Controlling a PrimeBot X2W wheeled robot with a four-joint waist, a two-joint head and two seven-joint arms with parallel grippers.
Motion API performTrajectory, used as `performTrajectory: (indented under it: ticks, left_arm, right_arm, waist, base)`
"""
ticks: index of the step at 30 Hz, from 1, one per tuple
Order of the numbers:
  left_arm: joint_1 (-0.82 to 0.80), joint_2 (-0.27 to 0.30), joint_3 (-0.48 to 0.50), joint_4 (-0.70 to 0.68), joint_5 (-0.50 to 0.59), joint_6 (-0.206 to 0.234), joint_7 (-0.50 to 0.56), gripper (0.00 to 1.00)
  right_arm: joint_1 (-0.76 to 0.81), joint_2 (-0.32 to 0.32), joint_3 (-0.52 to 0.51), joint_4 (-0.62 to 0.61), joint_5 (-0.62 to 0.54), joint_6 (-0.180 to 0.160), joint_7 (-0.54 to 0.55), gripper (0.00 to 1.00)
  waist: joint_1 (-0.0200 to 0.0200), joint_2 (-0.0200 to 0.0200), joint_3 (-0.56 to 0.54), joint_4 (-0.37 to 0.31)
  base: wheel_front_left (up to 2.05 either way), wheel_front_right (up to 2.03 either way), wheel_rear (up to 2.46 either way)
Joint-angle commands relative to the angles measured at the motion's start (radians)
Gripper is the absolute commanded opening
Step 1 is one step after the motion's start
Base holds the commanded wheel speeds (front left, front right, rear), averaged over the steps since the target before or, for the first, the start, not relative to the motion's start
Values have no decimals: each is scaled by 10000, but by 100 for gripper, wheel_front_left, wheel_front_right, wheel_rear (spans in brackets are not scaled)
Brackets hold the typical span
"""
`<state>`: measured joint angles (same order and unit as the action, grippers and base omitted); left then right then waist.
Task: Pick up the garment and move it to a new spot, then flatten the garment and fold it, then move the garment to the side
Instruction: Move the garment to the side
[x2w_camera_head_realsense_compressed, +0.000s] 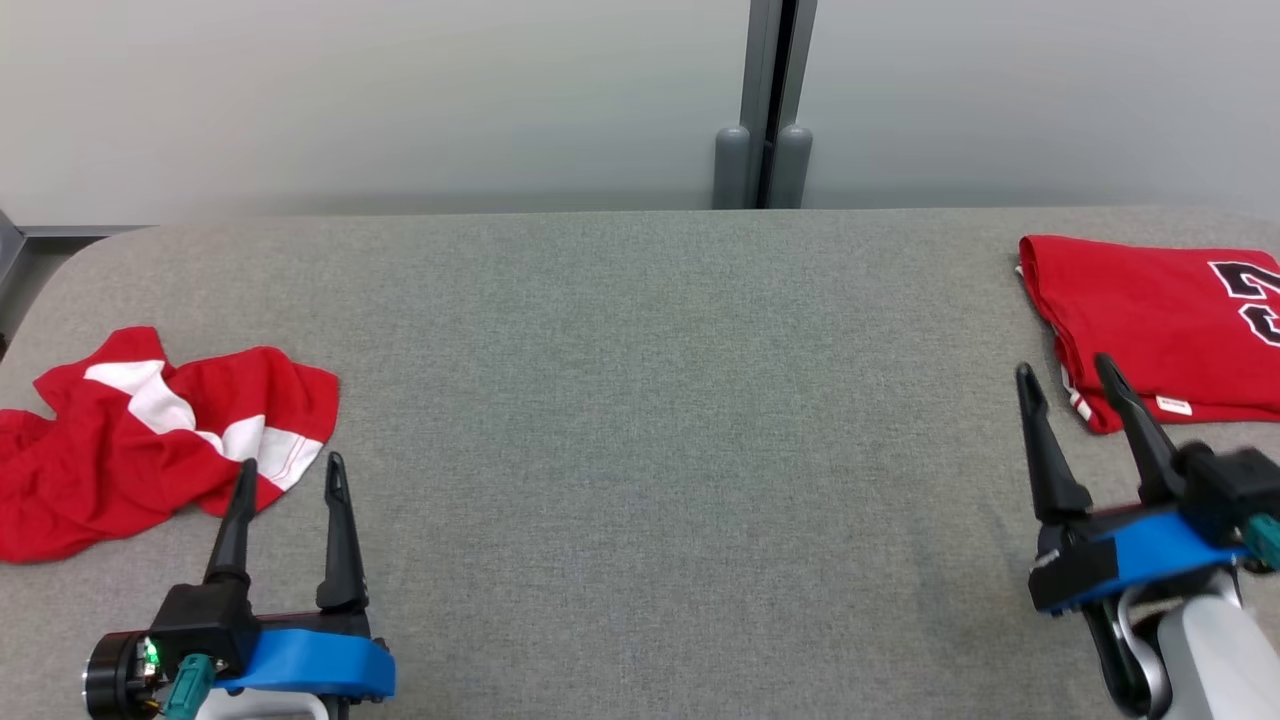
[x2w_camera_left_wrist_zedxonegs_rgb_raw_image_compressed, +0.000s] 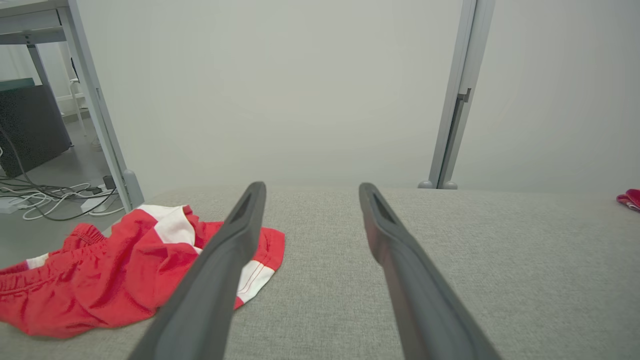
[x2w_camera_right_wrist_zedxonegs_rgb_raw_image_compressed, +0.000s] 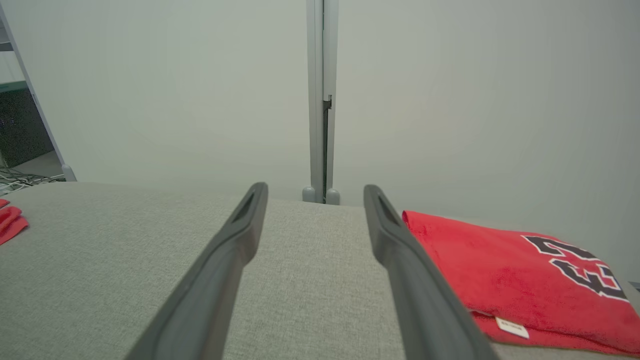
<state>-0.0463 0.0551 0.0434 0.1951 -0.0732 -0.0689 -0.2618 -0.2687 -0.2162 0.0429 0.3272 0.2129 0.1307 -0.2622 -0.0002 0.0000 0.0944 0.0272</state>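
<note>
Pick-up is being prepared — the crumpled red-and-white shorts (x2w_camera_head_realsense_compressed: 100, 470) are lying just beside the left end effector (x2w_camera_head_realsense_compressed: 291, 462), held apart and empty like the right end effector (x2w_camera_head_realsense_compressed: 1063, 365); a leftward reach-and-pinch is being called for.

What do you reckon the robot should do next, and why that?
Probably the left gripper should ease forward and to its left onto the crumpled red-and-white garment and close on an edge. It is open and empty, close by that heap, which is not yet flattened, while the red jersey at the right already lies folded.
</note>
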Motion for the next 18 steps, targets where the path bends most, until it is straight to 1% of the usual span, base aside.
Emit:
performTrajectory:
  ticks: [1,5,9,14,18]
  left_arm:
    - [81,-26,-107,65,-32,-39,-43,100]
    - [151,-24,-182,152,-52,-61,-43,100]
    - [166,-32,-217,238,-75,-58,-43,100]
    - [177,-30,-189,298,-7,-80,-43,100]
    - [156,-18,-178,315,52,-101,-43,100]
  right_arm:
    - [506,186,-275,-369,-58,1,29,100]
    - [1368,664,-761,-1110,-319,1,300,100]
    - [1910,1023,-1068,-1534,-503,1,503,100]
    - [2245,1310,-1261,-1839,-669,1,667,100]
    - [2380,1397,-1300,-1930,-730,1,728,100]
  waist:
    - [2,0,-79,26]
    - [2,0,-193,92]
    - [2,0,-309,137]
    - [2,0,-392,148]
    - [2,0,-415,169]
  base:
    - [0,0,0]
    - [0,0,0]
    - [0,0,0]
    - [0,0,0]
    - [0,0,0]
